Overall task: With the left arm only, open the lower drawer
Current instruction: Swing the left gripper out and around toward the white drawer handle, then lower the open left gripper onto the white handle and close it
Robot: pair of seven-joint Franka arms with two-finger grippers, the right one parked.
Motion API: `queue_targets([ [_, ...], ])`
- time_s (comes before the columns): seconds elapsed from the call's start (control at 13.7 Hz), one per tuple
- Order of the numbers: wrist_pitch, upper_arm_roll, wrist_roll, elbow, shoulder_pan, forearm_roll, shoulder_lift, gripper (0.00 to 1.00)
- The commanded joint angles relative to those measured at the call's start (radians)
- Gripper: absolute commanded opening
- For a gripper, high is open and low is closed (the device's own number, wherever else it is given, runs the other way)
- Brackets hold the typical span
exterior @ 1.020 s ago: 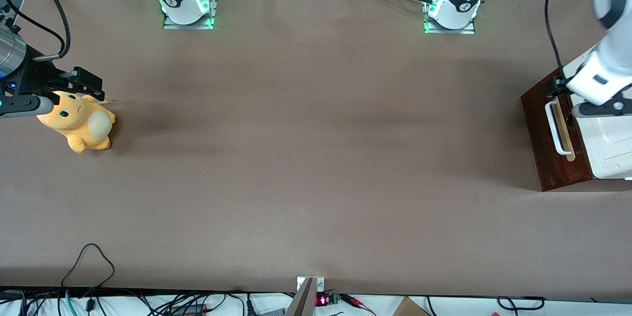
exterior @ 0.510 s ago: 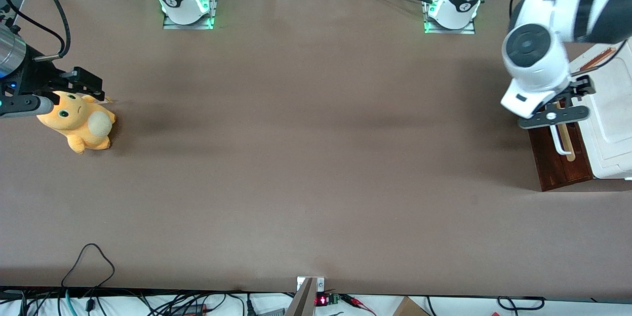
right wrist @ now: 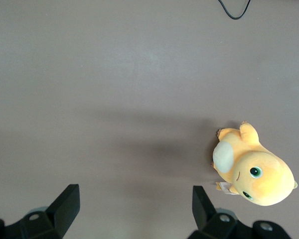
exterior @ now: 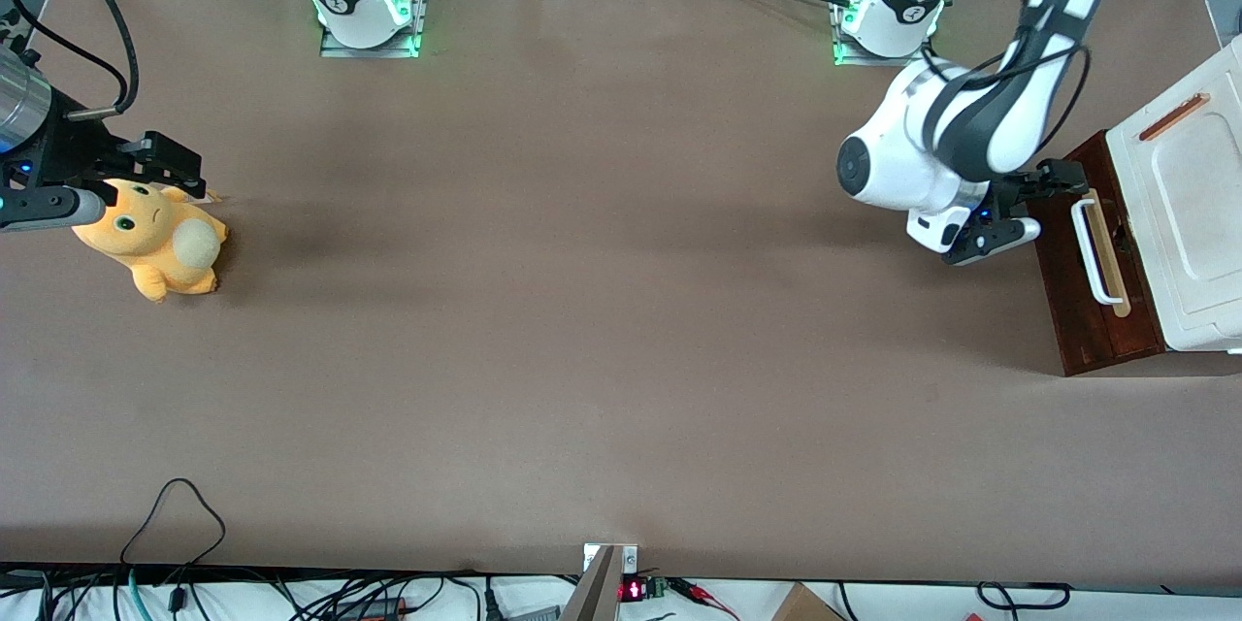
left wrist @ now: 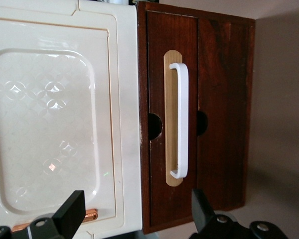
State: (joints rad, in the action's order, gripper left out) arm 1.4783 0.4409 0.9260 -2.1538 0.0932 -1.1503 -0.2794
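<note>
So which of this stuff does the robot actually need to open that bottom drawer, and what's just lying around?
Needed for the job:
- lower drawer, shut, with its white handle
- left arm
- gripper, fingers open, in front of the drawer, not touching the handle

Just lying about:
- orange plush toy, toward the parked arm's end of the table
- white cabinet top, above the drawer

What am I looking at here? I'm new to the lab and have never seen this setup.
Two robot arms are bolted to a brown table. One picture looks down from the front; the other two come from cameras on the arms' wrists. The left arm hovers its end effector open and empty, in front of the lower drawer, a dark wooden front with a white handle under a white cabinet top. Toward the parked arm's end lies an orange plush toy. Nothing is held.
</note>
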Motion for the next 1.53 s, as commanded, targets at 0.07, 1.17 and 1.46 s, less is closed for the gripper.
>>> queue_targets([
  [0.07, -0.101, 0.006, 0.082, 0.002, 0.003, -0.129, -0.116, 0.94],
  [1.17, -0.176, -0.057, 0.212, 0.029, 0.056, -0.406, -0.346, 0.91],
  [1.46, -0.191, -0.057, 0.220, 0.015, 0.056, -0.417, -0.348, 0.86],
])
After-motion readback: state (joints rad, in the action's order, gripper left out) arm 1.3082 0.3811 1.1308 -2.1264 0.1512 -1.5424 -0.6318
